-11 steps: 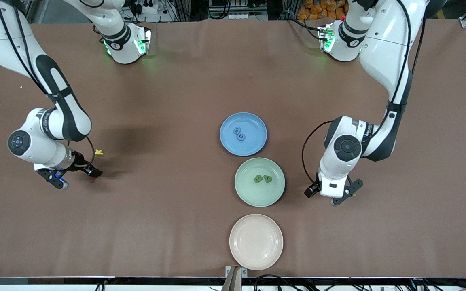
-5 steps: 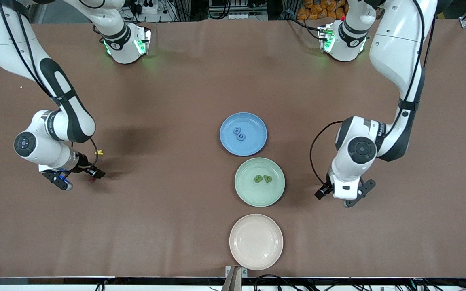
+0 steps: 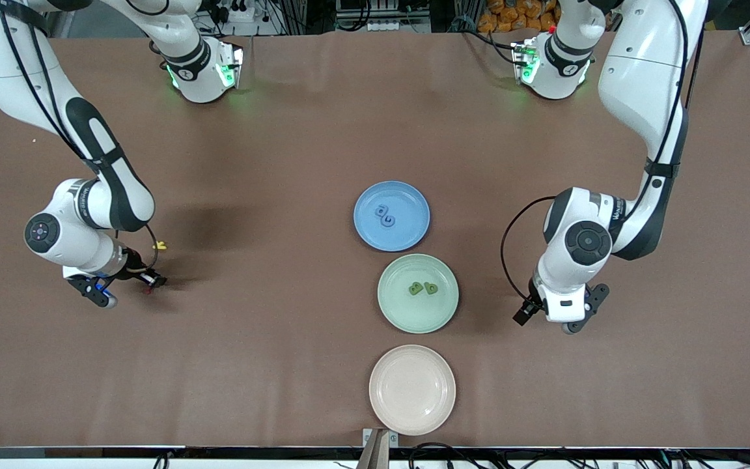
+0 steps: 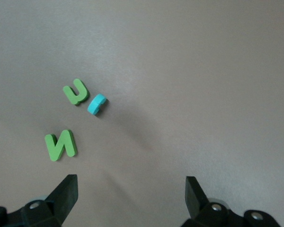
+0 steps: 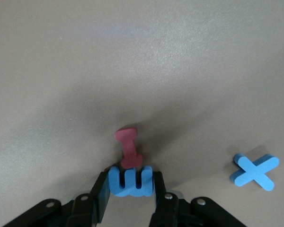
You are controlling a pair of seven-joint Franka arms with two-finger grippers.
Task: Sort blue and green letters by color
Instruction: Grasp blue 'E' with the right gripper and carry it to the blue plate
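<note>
My right gripper (image 5: 131, 188) is closing on a blue letter (image 5: 131, 181) with three prongs, low over the table at the right arm's end (image 3: 129, 288). A red letter I touches that letter. A blue X (image 5: 255, 171) lies flat close by. My left gripper (image 4: 130, 198) hangs open over bare table beside the green plate (image 3: 573, 318). A green U (image 4: 75, 91), a green N (image 4: 60, 144) and a light blue piece (image 4: 97, 104) lie ahead of it. Two blue letters (image 3: 386, 217) lie on the blue plate (image 3: 411, 225) and two green letters (image 3: 422, 288) on the green plate (image 3: 414, 316).
A bare beige plate (image 3: 412, 389) sits nearest the front camera, in line with the other two plates. A tiny yellow letter (image 3: 161, 245) lies on the table next to the right arm's hand. The brown cloth spreads wide between both arms.
My right gripper is closing its fingers onto the blue letter. The left arm has shifted toward its own end of the table and a little higher, its fingers still open.
</note>
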